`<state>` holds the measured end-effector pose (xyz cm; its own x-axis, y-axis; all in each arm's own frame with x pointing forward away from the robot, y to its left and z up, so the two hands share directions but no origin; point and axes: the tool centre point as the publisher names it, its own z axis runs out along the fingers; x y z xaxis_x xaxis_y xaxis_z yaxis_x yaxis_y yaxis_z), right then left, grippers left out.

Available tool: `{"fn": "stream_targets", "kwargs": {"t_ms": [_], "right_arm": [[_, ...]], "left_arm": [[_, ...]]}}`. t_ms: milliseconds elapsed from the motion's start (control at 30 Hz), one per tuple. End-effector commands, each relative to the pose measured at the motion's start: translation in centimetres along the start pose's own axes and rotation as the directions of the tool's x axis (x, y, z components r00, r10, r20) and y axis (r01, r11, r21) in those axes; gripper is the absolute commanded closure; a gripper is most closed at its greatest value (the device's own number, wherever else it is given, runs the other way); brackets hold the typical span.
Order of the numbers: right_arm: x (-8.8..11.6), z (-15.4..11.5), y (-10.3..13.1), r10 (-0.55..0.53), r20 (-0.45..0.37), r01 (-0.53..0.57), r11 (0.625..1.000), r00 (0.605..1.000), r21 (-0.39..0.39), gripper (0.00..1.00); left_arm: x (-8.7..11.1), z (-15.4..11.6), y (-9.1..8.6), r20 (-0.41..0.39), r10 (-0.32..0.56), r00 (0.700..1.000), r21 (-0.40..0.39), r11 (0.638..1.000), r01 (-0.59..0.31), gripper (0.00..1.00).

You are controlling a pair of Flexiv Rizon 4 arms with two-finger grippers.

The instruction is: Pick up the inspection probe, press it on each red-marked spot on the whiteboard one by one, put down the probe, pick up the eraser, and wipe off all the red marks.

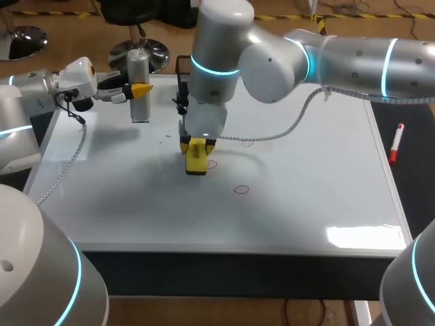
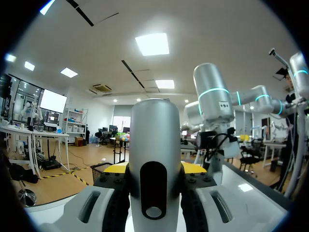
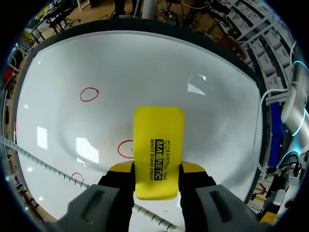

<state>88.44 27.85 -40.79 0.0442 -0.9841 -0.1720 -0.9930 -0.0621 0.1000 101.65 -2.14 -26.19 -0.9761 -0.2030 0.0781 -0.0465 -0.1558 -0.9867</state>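
Well, my right gripper point(image 3: 157, 167) clamped the eraser point(image 3: 158, 135) — down on the whiteboard point(image 1: 306, 183), at a red ring point(image 3: 125, 149) — while my left gripper point(image 2: 154, 168) gripped the probe point(image 2: 155, 140) (upright, near its far-left corner).

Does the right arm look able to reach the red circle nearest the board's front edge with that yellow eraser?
Probably yes: its hand grips the eraser near that circle, only bare whiteboard between.
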Motion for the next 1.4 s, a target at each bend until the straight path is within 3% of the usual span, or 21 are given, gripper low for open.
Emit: {"fn": "stream_targets", "kwargs": {"t_ms": [33, 800, 1067, 1400], "right_arm": [[-0.3, 0.4, -0.5, -0.014, -0.065, 0.013, 1.000, 0.998, -0.015, 1.00], [0.2, 1.9, -0.1, 0.000, -0.097, -0.002, 1.000, 0.995, -0.023, 1.00], [2.0, 2.6, -0.7, 0.018, -0.172, -0.020, 1.000, 0.985, -0.008, 1.00], [5.4, 3.0, -0.5, 0.100, -0.182, -0.102, 0.995, 0.978, -0.005, 1.00]], "left_arm": [[0.0, 0.0, -0.1, 0.000, 0.000, 1.000, 0.001, 1.000, 0.000, 1.00], [0.0, 0.0, -0.1, 0.000, 0.000, 1.000, 0.001, 1.000, 0.000, 1.00], [0.0, 0.0, -0.1, 0.000, 0.000, 1.000, 0.001, 1.000, 0.000, 1.00], [0.0, 0.0, -0.1, 0.000, 0.000, 1.000, 0.001, 1.000, 0.000, 1.00]]}}
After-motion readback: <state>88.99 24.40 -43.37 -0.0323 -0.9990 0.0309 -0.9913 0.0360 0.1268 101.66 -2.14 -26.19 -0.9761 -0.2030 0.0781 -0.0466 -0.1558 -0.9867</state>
